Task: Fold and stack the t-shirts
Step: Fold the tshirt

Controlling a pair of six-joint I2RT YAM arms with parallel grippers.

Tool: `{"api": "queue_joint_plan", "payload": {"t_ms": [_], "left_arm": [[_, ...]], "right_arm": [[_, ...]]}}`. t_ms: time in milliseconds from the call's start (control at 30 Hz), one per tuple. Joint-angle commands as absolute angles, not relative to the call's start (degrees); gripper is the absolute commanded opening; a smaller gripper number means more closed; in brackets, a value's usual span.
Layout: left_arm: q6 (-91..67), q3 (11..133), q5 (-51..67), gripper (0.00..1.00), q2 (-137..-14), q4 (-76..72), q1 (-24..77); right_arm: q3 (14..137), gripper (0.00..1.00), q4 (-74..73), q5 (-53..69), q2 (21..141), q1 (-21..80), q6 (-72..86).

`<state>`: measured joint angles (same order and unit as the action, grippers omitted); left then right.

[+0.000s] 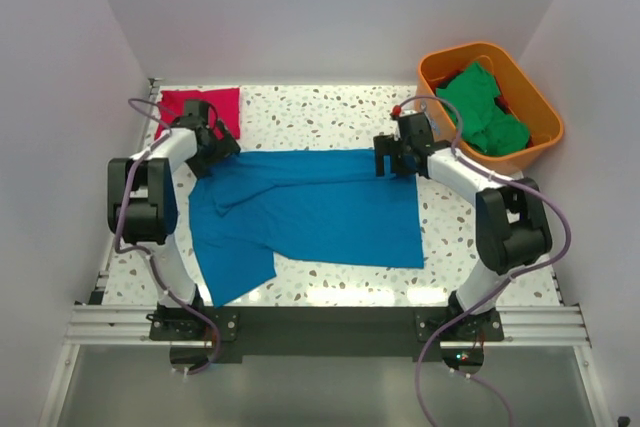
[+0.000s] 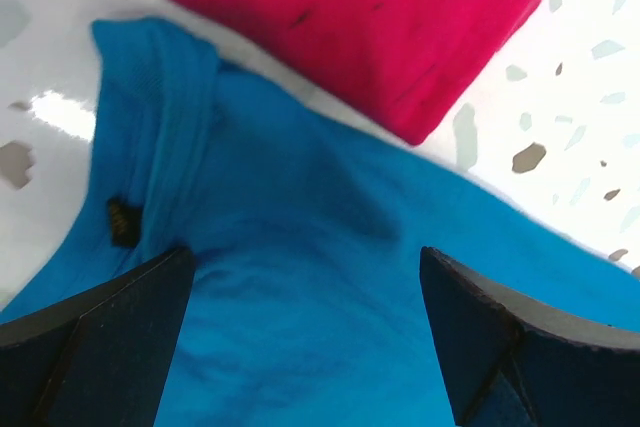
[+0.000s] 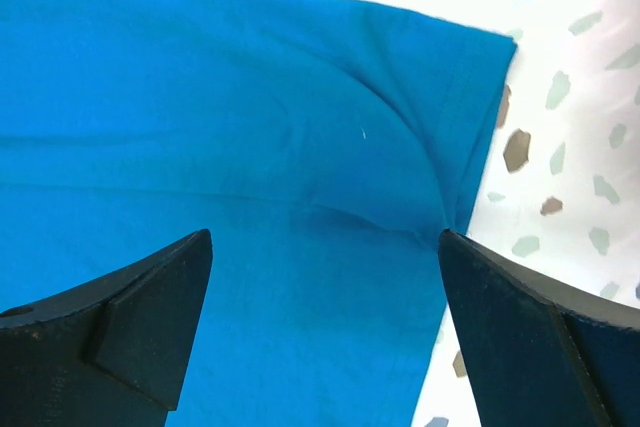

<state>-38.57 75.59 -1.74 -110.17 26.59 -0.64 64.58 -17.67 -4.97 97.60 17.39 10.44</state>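
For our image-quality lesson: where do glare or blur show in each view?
Top external: even light, the table washed out along its near edge. Left wrist: a glare patch on the table beside the blue t-shirt. Right wrist: the fingers dark, soft-edged.

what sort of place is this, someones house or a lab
Most likely a lab robot cell, not a home: the left arm and right arm are mounted on a metal rail at a speckled table, boxed in by plain white walls.
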Motion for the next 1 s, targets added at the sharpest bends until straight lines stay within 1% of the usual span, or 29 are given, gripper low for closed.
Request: {"api": "queue_joint_plan", "payload": {"t_ms": [0, 133, 267, 433, 600, 633, 767, 867, 967], "left_arm": [[-36.83, 73.57, -4.48, 1.00, -103.73, 28.74, -1.14], [-36.56, 72.07, -6.59, 1.00, -101.43, 30.05, -1.14], [-37.44, 68.39, -5.10, 1.00, -98.27, 29.10, -0.97], [-38.14, 61.44, -3.95, 1.00, -94.13, 26.02, -0.88], [-37.71, 60.64, -5.10, 1.00, -95.18, 26.45, -0.88], [-37.71, 60.64, -5.10, 1.00, -95.27, 26.37, -0.88], [-37.71, 61.00, -5.19, 1.00, -95.89, 26.37, -0.88], [-37.18, 61.79, -5.27, 1.00, -95.89, 26.89, -0.88], [-36.83, 62.31, -3.96, 1.00, -95.45, 26.90, -0.88]], "right_arm": [[66.01, 0.99, -13.54, -5.45, 100.44, 18.11, 8.44], [68.03, 0.99, -11.44, -5.80, 101.87, 18.54, 7.04], [68.91, 0.99, -10.63, -3.87, 102.22, 18.90, 6.50], [64.43, 0.99, -11.33, -4.57, 102.66, 19.95, 7.99], [59.51, 0.99, -14.76, -10.80, 99.24, 20.21, 11.68], [59.33, 0.99, -17.29, -11.94, 98.62, 20.21, 12.39], [57.48, 0.99, -20.12, -12.92, 95.37, 20.21, 13.18], [58.09, 0.99, -21.97, -14.85, 92.21, 20.22, 12.57], [60.90, 0.99, -23.20, -13.98, 89.30, 20.21, 12.22]]}}
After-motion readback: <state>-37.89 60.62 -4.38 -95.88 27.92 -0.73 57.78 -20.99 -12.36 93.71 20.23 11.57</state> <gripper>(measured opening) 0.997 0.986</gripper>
